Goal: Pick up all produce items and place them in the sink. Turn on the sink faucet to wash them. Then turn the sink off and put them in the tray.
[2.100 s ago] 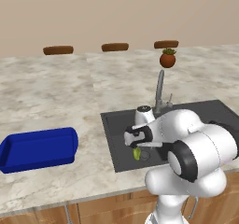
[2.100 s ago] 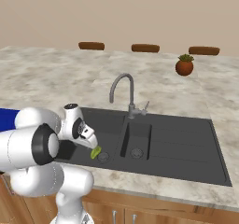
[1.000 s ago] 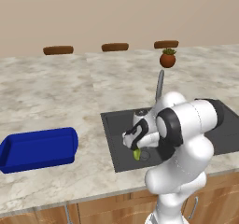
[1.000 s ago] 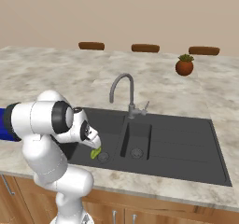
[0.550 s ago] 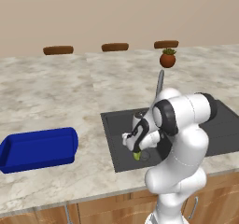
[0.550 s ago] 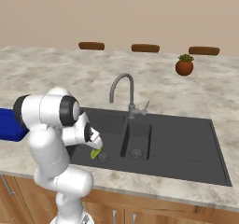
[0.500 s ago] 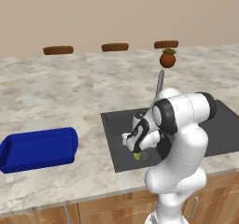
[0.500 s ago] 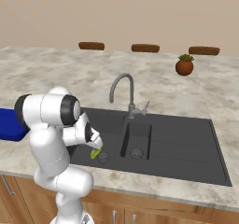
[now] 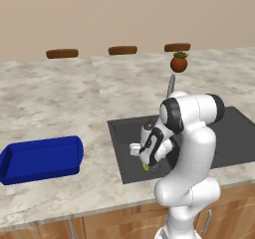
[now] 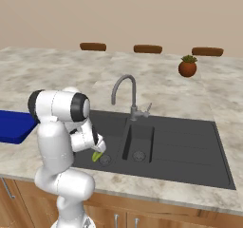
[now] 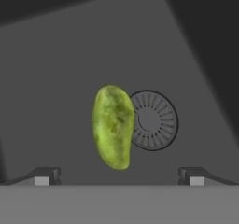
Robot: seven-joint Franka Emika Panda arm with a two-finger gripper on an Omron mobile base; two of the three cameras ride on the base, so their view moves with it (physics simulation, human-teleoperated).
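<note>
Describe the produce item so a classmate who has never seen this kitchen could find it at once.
Start at the dark-grey sink set in the marble counter. On the floor of its left basin, beside the round drain, lies the produce item: a small yellow-green oval, the only bright thing in the sink.

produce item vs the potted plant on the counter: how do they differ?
The produce item is yellow-green and elongated; the potted plant is a round brown pot with green leaves on top. The produce item lies on its side on the sink floor beside a drain; the potted plant stands upright on the counter behind the sink. Both are small.
</note>
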